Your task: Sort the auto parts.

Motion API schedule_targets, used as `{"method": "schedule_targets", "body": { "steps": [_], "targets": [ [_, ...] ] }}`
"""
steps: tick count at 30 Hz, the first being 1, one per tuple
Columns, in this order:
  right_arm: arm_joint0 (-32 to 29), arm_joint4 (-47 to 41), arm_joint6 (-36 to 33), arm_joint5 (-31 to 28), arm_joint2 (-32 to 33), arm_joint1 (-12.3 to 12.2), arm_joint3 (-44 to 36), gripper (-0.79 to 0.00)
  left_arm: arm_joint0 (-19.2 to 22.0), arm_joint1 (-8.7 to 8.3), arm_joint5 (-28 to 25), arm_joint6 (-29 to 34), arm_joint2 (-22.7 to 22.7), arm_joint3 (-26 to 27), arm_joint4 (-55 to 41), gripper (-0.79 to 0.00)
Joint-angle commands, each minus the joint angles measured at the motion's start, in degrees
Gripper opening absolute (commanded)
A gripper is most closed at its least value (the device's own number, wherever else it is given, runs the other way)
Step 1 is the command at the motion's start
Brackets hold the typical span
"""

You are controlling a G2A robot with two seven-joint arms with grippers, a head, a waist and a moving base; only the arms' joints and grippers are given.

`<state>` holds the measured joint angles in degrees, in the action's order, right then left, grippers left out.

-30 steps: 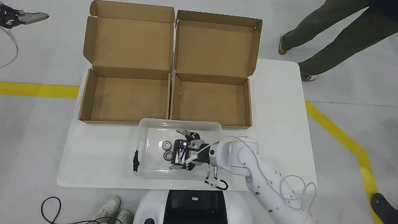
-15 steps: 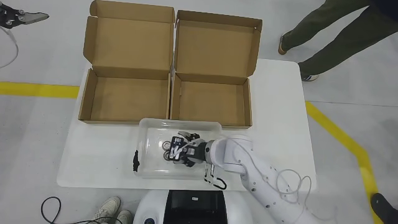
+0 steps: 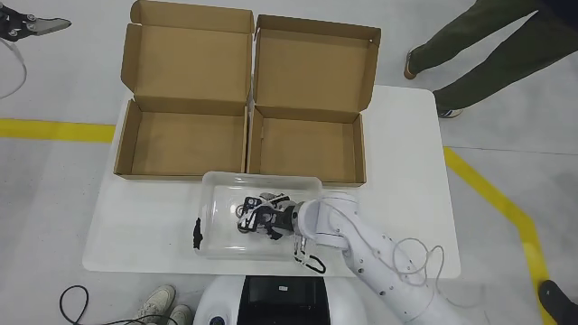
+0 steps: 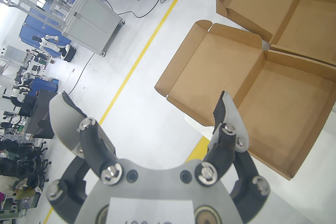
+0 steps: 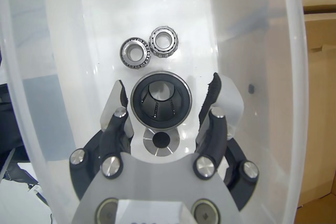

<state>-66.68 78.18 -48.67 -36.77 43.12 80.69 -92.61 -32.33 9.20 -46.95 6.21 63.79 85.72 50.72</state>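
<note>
Inside the clear plastic bin (image 3: 217, 235) (image 5: 291, 57) my right gripper (image 5: 168, 89) (image 3: 257, 218) stands open around a black linear bearing (image 5: 161, 104), one finger on each side, not touching it. Two small steel tapered roller bearings (image 5: 135, 53) (image 5: 164, 41) lie just beyond it. A silver collet (image 5: 161, 141) lies close under the gripper's palm. My left gripper (image 4: 143, 109) (image 3: 41, 25) hangs open and empty over the floor, far left of the table.
Two open cardboard boxes (image 3: 181, 140) (image 3: 307, 149) stand side by side behind the bin, both with bare floors and lids folded back. A small black part (image 3: 197, 232) lies at the bin's left end. A person's legs (image 3: 479, 45) stand beyond the table's right corner.
My right gripper has slid leftward inside the bin and now straddles the black linear bearing. The left arm has kept still.
</note>
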Motion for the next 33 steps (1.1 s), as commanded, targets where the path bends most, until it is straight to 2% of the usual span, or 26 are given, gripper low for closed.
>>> {"method": "schedule_targets", "body": {
  "steps": [1, 3, 6, 12, 19, 33],
  "targets": [
    [0.4, 0.0, -0.8, 0.4, -0.5, 0.1, 0.2, -0.446, 0.0, 0.0, 0.0, 0.0, 0.0, 0.0, 0.0, 0.0],
    [0.7, 0.0, -1.0, 0.6, -0.8, 0.1, 0.2, -0.526, 0.0, 0.0, 0.0, 0.0, 0.0, 0.0, 0.0, 0.0],
    [0.9, 0.2, -1.0, 0.7, -1.3, 0.1, 0.3, -0.785, 0.0, 0.0, 0.0, 0.0, 0.0, 0.0, 0.0, 0.0],
    [0.3, 1.1, 1.6, 0.2, -0.8, -0.4, -0.9, -0.785, 0.0, 0.0, 0.0, 0.0, 0.0, 0.0, 0.0, 0.0],
    [-2.9, 2.7, 9.1, -1.4, 2.1, -1.9, -4.4, -0.785, 0.0, 0.0, 0.0, 0.0, 0.0, 0.0, 0.0, 0.0],
    [-9.7, 1.9, 34.8, -6.7, 11.1, -5.0, -11.2, -0.785, 0.0, 0.0, 0.0, 0.0, 0.0, 0.0, 0.0, 0.0]
  ]
}}
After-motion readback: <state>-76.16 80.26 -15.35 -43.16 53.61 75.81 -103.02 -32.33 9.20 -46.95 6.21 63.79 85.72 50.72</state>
